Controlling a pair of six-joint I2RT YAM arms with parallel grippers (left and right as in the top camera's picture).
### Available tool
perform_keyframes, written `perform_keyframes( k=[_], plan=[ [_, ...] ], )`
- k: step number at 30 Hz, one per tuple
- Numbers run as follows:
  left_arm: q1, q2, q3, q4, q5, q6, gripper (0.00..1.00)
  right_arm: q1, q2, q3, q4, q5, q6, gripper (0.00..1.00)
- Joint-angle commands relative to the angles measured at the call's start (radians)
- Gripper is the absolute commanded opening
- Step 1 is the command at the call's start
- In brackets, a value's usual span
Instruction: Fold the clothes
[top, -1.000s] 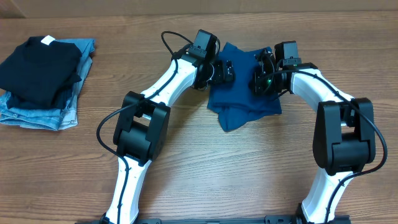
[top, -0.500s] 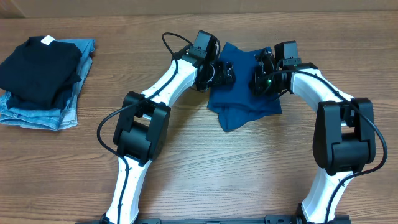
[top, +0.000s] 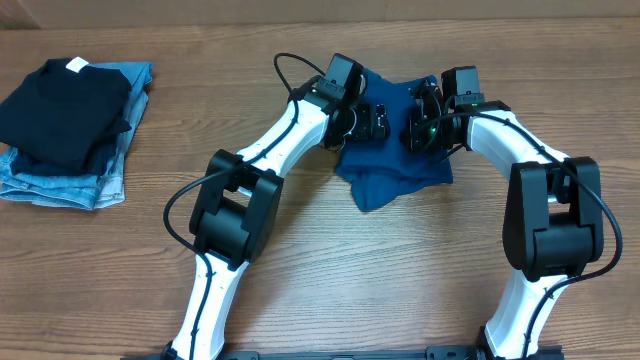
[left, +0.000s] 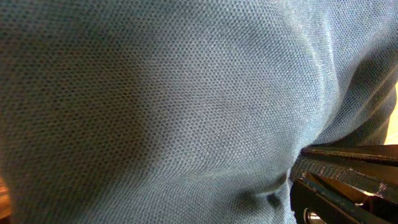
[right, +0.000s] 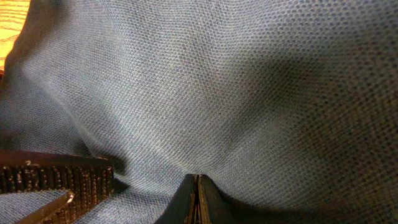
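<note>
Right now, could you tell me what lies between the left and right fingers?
Only a strip of the teal-blue shirt, as the overhead view shows.

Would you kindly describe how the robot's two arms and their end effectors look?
Both the left arm and right arm have smooth white curved links joined by bulky black joint housings, with thin black cables looping alongside. The left end effector and right end effector are black with ridged finger pads.
</note>
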Motion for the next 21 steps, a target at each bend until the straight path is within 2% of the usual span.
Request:
perform_keyframes(
  k=[1,4,12,17,18,19,20,21],
  plan=[
    [-0.042,0.11,-0.052,0.01,0.083,0.005,0.92,0.004,0.079,-0.024,-0.012,0.03,-0.002,0.04],
    [-0.053,0.11,-0.052,0.036,0.088,0.005,0.79,0.004,0.079,-0.024,-0.011,0.03,-0.002,0.04],
    [-0.081,0.11,-0.052,0.075,0.104,0.009,0.75,0.004,0.079,-0.024,-0.012,0.03,-0.002,0.04],
    [-0.083,0.11,-0.052,0.093,0.104,0.009,0.62,0.004,0.079,-0.024,-0.012,0.026,-0.002,0.04],
    [-0.083,0.11,-0.052,0.093,0.104,0.009,0.55,0.004,0.079,-0.024,-0.012,0.026,-0.002,0.04],
    [-0.083,0.11,-0.052,0.094,0.104,0.009,0.43,0.004,0.079,-0.024,-0.012,0.026,-0.002,0.04],
    [-0.083,0.11,-0.052,0.097,0.104,0.009,0.15,0.004,0.079,-0.024,-0.013,0.023,-0.002,0.04],
    [-0.083,0.11,-0.052,0.097,0.104,0.009,0.04,0.004,0.079,-0.024,-0.013,0.023,-0.002,0.04]
  ],
)
